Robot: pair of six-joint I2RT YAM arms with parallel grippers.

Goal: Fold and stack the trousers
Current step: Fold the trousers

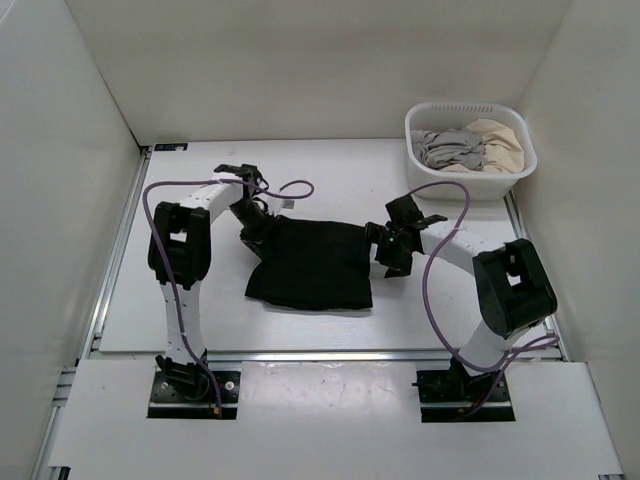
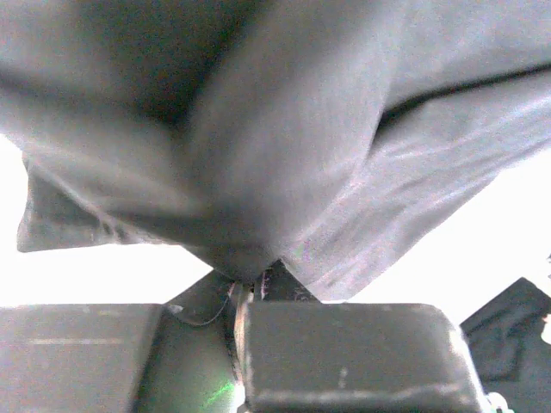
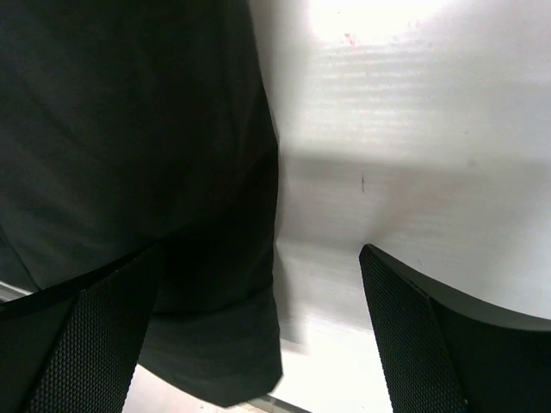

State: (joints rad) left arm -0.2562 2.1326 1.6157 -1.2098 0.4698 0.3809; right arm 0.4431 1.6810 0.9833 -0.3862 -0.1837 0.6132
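The black trousers lie folded in a rough rectangle at the middle of the table. My left gripper is at their far left corner, shut on a pinch of the fabric. In the left wrist view the cloth bunches into the closed jaws of the left gripper and lifts slightly. My right gripper is at the trousers' right edge. In the right wrist view it is wide open, low over the table, and the trousers' edge lies beside its left finger.
A white basket stands at the far right and holds a grey garment and a beige garment. White walls close in the table on three sides. Purple cables loop off both arms.
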